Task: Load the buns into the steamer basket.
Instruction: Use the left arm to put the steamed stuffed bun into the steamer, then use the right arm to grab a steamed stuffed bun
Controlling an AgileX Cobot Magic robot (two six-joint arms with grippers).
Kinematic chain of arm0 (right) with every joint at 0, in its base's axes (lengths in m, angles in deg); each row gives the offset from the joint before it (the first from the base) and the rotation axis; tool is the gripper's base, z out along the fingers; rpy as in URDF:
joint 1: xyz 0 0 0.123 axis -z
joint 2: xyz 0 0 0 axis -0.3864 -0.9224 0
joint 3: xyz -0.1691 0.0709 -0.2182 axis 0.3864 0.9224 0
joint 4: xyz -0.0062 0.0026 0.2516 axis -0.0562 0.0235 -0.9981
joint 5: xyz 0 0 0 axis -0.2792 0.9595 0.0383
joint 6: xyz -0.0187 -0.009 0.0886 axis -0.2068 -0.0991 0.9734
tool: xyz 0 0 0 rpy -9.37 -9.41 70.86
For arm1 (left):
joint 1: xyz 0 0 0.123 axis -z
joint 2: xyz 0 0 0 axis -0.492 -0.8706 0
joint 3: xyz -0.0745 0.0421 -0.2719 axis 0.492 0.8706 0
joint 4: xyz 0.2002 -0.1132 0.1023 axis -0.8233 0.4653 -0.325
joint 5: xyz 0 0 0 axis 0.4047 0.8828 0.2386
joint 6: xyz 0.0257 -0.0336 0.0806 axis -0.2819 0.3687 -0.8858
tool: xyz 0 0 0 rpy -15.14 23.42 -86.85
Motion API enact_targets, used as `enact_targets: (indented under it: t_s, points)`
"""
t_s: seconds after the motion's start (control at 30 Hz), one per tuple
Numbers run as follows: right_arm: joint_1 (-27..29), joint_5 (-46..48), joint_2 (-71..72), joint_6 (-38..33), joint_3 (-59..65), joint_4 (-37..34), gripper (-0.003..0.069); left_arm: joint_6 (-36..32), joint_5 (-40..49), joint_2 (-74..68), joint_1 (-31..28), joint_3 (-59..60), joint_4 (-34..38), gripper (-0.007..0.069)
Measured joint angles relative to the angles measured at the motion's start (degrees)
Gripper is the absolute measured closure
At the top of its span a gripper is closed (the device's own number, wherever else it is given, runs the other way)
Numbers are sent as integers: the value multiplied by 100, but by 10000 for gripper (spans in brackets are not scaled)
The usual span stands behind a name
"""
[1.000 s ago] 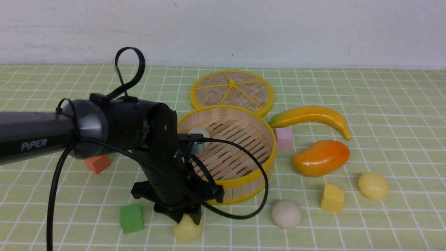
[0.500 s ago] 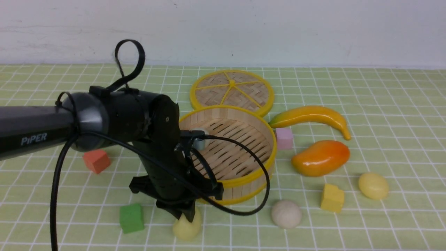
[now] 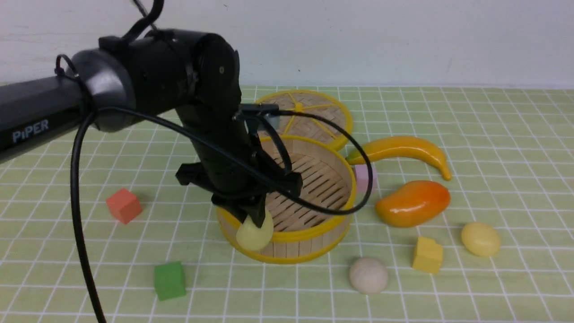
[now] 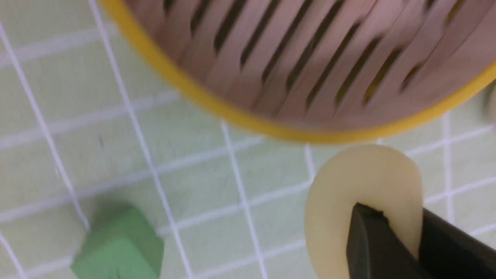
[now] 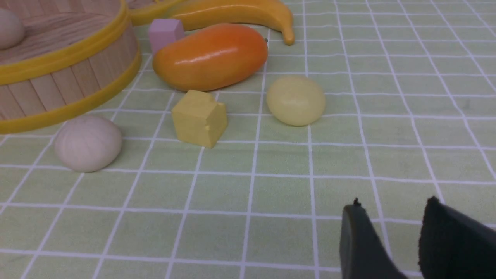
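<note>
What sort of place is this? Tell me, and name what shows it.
Probably a staged tabletop test set, not a real kitchen: a green checked cloth against a bare white wall, a plastic-looking banana and mango, and a green cube lying loose near a bamboo steamer basket.

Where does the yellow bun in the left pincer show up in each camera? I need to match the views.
Front: the held bun hangs in the left pincer, in front of the basket's near wall.
Left wrist: the held bun sits between the pincer's fingers, just outside the basket rim.
Right wrist: not in it; the second yellow bun there lies free.
Shared landmark: the basket, seen in all three.
</note>
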Motion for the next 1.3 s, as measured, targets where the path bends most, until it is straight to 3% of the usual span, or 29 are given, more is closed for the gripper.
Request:
enact_targets:
  t_s: [0.37,0.63,0.9,0.97,1.03,1.3]
  points:
    - [0,0,0,0,0,0,419,14,-1358,-439,0,-158,-592,536]
    - [0,0,0,0,0,0,419,539,-1489,-893,0,-158,-605,496]
    - [0,0,0,0,0,0,419,632,-1411,-908,0,-158,-605,307]
    - [0,0,0,0,0,0,419,632,-1299,-903,0,-158,-605,216]
    - [0,0,0,0,0,0,419,632,-1157,-898,0,-175,-605,172]
    - [0,0,0,0,0,0,419,608,-422,-398,0,-313,-822,128]
